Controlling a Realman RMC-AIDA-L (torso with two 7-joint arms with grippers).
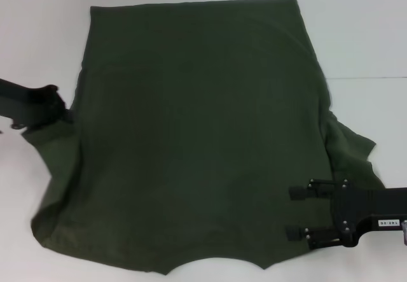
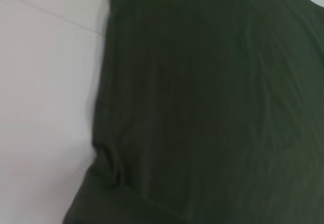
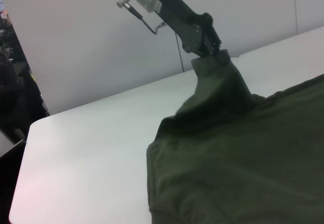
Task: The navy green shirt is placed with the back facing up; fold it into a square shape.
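You had the navy green shirt (image 1: pixel 197 135) spread over the middle of the white counter (image 1: pixel 38 34), plain back up, its straight hem toward the far edge and the curved neckline at the near edge. I judged the fold as barely started: the body lay flat in a single layer, no side had been turned over the back, and the lower half had not been brought up, so both side folds and the crosswise fold were left to do. At the shirt's left edge your left gripper (image 1: pixel 60 111) had its fingers pinching the sleeve cloth; the right wrist view showed that cloth drawn up into a small peak at the fingertips, clear of the counter, while the rest of the shirt lay flat. The left wrist view showed only the shirt's edge with a little pucker against the bare counter. Your right gripper (image 1: pixel 297 212) sat over the shirt near its right edge, toward the near right corner of the counter, fingers spread and pointing inward across the fabric, gripping nothing that I could make out; the right sleeve lay loosely rumpled just beyond it. As for writing, none showed on the shirt's back. A small white label on the right arm (image 1: pixel 386 222) carried printed characters, but I could not read them with any confidence.
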